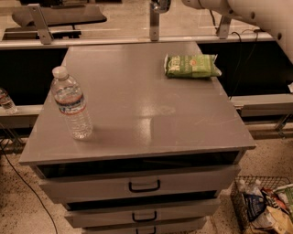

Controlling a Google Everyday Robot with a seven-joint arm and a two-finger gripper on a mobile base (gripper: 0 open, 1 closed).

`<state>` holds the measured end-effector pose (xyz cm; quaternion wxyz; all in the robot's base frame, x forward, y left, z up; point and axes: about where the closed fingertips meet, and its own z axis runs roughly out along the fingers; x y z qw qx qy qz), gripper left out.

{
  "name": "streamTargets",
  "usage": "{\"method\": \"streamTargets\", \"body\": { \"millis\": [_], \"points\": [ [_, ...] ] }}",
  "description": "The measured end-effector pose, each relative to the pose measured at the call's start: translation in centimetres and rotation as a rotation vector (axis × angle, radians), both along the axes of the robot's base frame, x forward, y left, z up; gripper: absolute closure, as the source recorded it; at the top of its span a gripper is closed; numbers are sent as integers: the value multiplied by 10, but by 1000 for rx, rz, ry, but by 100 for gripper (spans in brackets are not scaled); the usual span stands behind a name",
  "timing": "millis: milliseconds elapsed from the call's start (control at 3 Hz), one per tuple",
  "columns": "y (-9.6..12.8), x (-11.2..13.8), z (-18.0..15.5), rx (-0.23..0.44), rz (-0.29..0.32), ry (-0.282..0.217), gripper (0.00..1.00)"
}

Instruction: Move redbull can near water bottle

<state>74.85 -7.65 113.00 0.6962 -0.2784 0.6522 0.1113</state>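
Observation:
The water bottle (70,104) stands upright on the left side of the grey cabinet top (137,105); it is clear, with a white cap and a red, white and blue label band. My white arm (256,13) comes in from the upper right along the top edge. My gripper (160,4) is at the top edge, above the far side of the cabinet and mostly cut off. A small silvery shape shows there; I cannot tell whether it is the redbull can. No can stands on the cabinet top.
A green snack bag (191,66) lies at the far right of the top. A metal rail with posts (154,25) runs behind the cabinet. A smaller clear bottle (6,101) is at far left. A wire basket of packets (265,205) sits on the floor at right.

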Motion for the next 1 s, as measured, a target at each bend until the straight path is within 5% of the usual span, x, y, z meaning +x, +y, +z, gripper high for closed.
{"method": "streamTargets", "body": {
  "millis": [667, 1000],
  "points": [
    [-19, -44, -60, -61, 225, 157, 100],
    [-11, -85, -105, -110, 369, 277, 100]
  ]
}}
